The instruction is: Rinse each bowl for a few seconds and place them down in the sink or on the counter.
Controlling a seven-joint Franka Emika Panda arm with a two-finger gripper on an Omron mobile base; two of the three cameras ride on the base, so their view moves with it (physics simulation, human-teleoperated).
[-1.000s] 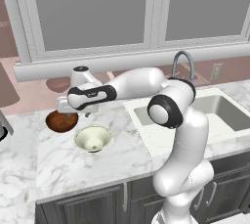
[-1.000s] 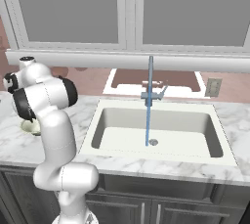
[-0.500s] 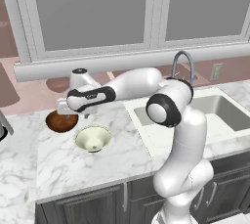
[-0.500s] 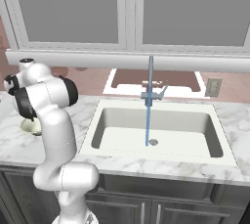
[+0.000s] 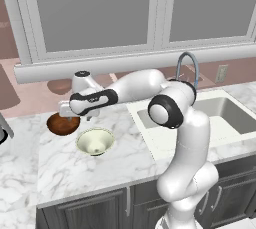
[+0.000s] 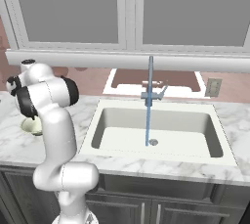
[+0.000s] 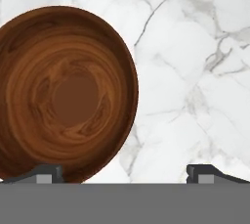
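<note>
**Reaching for the first bowl, rinsing not yet begun**

Left base view: two bowls sit on the table (image 5: 70,168), left of the sink (image 5: 220,118): the brown bowl (image 5: 62,124) and, just beside it, the cream bowl (image 5: 95,141). The gripper (image 5: 67,110) hovers over the brown one.

Right base view: one stream of water (image 6: 148,105) runs from the faucet (image 6: 154,94) into the sink. Both bowls are left to rinse.

Hand view: the fingers (image 7: 46,173) stand wide, holding nothing, straddling the brown bowl's rim.

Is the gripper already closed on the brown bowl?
No: in the hand view the gripper stands open above the brown bowl, whose right rim lies between the two fingertips, ungripped.
</note>
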